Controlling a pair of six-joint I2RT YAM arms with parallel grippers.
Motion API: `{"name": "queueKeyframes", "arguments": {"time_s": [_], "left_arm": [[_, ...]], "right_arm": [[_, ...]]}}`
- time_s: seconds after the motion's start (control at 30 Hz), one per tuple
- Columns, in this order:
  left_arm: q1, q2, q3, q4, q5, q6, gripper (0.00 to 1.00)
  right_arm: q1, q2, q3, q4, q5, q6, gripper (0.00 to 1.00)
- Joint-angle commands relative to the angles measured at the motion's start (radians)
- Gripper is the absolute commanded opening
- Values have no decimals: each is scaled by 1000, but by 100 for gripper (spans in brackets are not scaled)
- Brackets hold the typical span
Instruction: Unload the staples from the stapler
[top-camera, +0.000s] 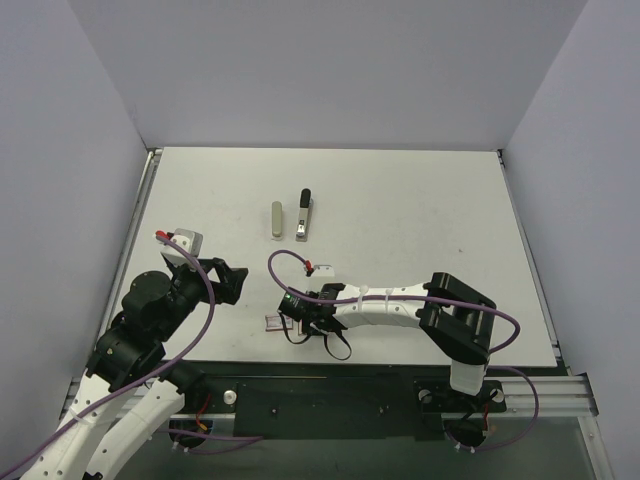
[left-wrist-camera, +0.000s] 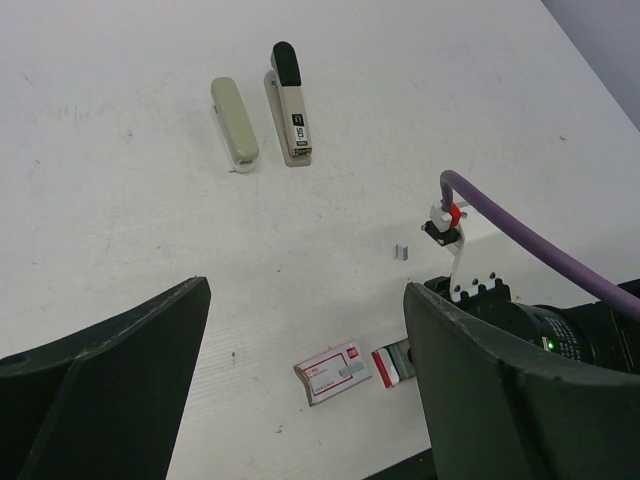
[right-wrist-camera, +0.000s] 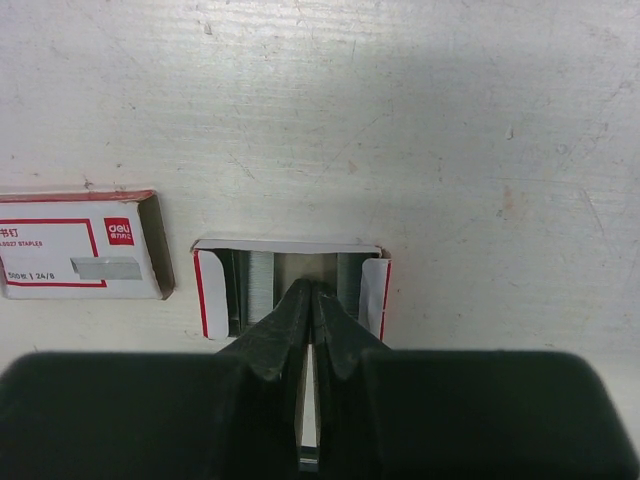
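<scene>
While my right gripper (right-wrist-camera: 312, 292) hangs low over the near middle of the table (top-camera: 420, 210), its fingers are pressed together on what looks like a thin strip of staples (right-wrist-camera: 308, 430), seen edge-on between them. The fingertips point straight at the open tray (right-wrist-camera: 290, 270) of a small red-and-white staple box, which already has silver staples lying in it. The box's sleeve (right-wrist-camera: 80, 245) sits just to the left of the tray, close to it. My left gripper (left-wrist-camera: 308, 290) hovers at the near left with its fingers wide apart and nothing in them.

The stapler (top-camera: 304, 215) lies flat toward the far middle of the table, black end pointing away from me, well apart from both grippers. A second, beige stapler (top-camera: 277, 220) lies just to its left, parallel and not touching. I cannot tell from here whether any staples are left inside the stapler. A tiny loose bit (left-wrist-camera: 402, 251) of metal sits on the table between the stapler and the box.

I judge this to be the put-away step: the strip is out and goes into the tray. Next I need to lower the strip flat into the tray's free slot, part the right fingers gently, and lift clear without nudging the light cardboard.
</scene>
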Motion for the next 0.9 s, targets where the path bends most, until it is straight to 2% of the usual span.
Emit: {"name": "queueKeyframes", "arguments": {"time_s": [0.0,0.37,0.6,0.73,0.87], "left_arm": [[7,2,1,47,8,0,89],[9,5,3,47,8,0,89],[12,6,3,49,8,0,89],[15,11,1,47,5,1,89],[19,14,3,49,8,1,89]], "right_arm": [[4,-28,18,-38,27,0,0],[-16,-147,34,-74,104,-36,0],[-129,-213,48,-91,135,-100,15],[-187,-226,59,-93,138,-178,32],[-247,-227,51,-91,112,-178,40]]}}
